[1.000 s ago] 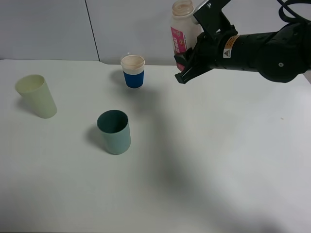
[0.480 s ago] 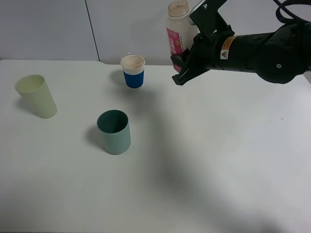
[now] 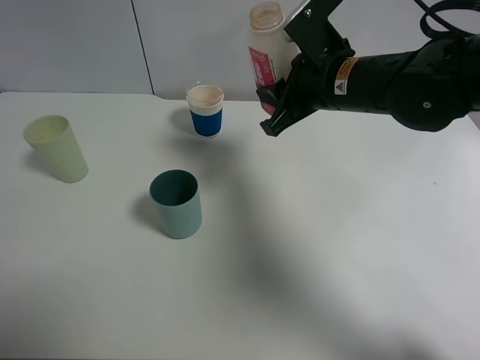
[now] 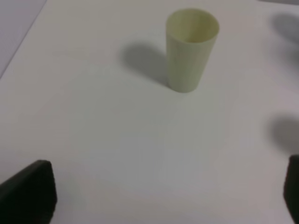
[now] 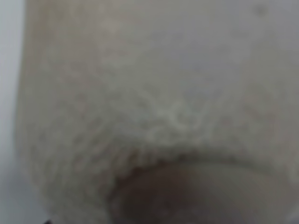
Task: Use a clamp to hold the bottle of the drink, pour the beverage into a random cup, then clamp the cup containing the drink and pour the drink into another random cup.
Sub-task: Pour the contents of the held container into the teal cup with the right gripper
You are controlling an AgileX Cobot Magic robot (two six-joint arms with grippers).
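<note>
Just behind the bottle (image 3: 266, 45), grey wall panels (image 3: 75, 45) meet white table (image 3: 337, 247)

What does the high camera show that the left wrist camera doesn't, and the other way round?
Only the high camera: the bottle, gripped by the right claw, plus the teal cup and the white cup with a blue band. Only the left wrist camera: the left claw, its dark fingertips spread wide at the picture's edges. Both: the pale yellow-green cup standing upright on the white table.
</note>
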